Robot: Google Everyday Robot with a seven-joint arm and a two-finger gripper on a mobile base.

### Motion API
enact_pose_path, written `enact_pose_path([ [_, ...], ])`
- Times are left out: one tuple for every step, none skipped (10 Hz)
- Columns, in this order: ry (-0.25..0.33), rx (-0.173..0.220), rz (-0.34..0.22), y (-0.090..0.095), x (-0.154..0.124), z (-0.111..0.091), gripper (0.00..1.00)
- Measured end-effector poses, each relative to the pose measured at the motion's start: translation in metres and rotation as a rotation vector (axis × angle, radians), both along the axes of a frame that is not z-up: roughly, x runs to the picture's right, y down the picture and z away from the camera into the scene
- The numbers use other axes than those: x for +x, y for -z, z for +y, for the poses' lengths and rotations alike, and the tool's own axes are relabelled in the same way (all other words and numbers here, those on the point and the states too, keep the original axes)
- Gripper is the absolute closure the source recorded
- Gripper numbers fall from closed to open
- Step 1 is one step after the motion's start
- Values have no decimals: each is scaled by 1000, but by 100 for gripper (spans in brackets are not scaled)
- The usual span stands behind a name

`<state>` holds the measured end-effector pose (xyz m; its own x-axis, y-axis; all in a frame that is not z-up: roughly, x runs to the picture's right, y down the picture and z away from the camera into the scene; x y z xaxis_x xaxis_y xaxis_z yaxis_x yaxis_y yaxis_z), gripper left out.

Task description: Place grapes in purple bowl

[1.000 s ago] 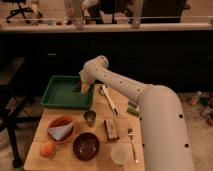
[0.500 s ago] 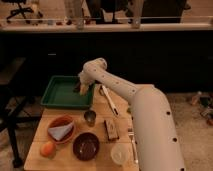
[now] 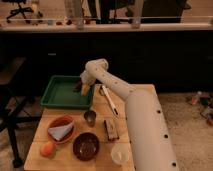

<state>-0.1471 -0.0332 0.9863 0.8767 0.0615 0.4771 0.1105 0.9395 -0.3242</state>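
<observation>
A light wooden counter (image 3: 102, 161) is being shown in a dim room, with a dark cabinet front standing behind it and a pale floor lying to the right. A rectangular green plastic tray (image 3: 62, 92) is lying at the counter's far left, and a round, glossy, dark maroon-purple bowl (image 3: 86, 146) is sitting near the front edge. The small bunch of dark reddish-purple grapes (image 3: 78, 88) is lying in the tray by its right wall, well apart from that bowl. The pincer (image 3: 84, 89) of the white robot arm (image 3: 142, 125) is being held low over the tray's right side, just beside the grapes, with its jaws being kept wide apart. Whether the grapes are being touched cannot be told. Against a second ago, the pincer is being held lower, while the arm's thick near part is being shown further left. The things on the counter are lying unmoved.
</observation>
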Motion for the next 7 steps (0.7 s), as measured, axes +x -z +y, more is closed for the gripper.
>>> enact_pose_path([
  [-5, -6, 1, -3, 2, 1, 20],
  [-17, -22, 5, -9, 8, 2, 20],
  [-25, -36, 8, -14, 12, 4, 20],
  [-26, -46, 10, -17, 14, 5, 20],
  [-23, -59, 10, -22, 13, 7, 20],
  [-19, -67, 10, -25, 12, 8, 20],
  [-14, -73, 9, -27, 11, 8, 20],
])
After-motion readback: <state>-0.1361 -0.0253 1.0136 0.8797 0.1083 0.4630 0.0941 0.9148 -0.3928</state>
